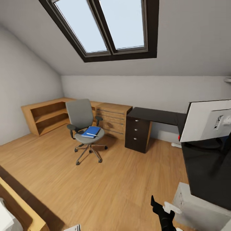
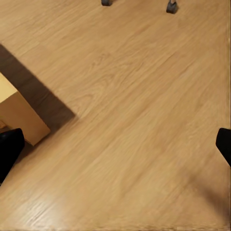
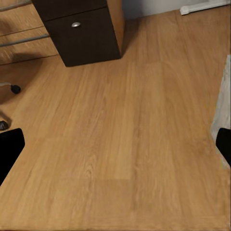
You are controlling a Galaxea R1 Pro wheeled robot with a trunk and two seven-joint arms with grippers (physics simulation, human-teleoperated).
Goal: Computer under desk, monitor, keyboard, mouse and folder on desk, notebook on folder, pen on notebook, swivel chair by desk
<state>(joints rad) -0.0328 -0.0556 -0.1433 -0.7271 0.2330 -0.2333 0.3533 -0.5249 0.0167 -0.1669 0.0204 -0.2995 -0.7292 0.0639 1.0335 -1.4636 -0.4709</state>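
The grey swivel chair (image 1: pixel 81 123) stands mid-room, away from the black desk (image 1: pixel 154 115). The blue folder (image 1: pixel 92 131) lies on its seat with the thin white pen (image 1: pixel 92 134) across it. I cannot make out the notebook. At the right, the monitor (image 1: pixel 207 120) stands on the desk, pale back toward me. Under the desk sits the light grey computer (image 1: pixel 195 208). Keyboard and mouse are out of view. My right gripper (image 1: pixel 162 207) (image 3: pixel 115 147) hangs open over bare floor near the computer (image 3: pixel 224 96). My left gripper (image 2: pixel 115 149) is open over the floor too.
A light wooden drawer chest (image 1: pixel 114 118) and a low wooden shelf (image 1: pixel 45 115) line the back wall. A black drawer unit (image 1: pixel 138 133) (image 3: pixel 79 33) holds up the desk's left end. A wooden bed frame corner (image 1: pixel 19 208) (image 2: pixel 19 115) sits near left. Chair casters (image 2: pixel 171 6) are close.
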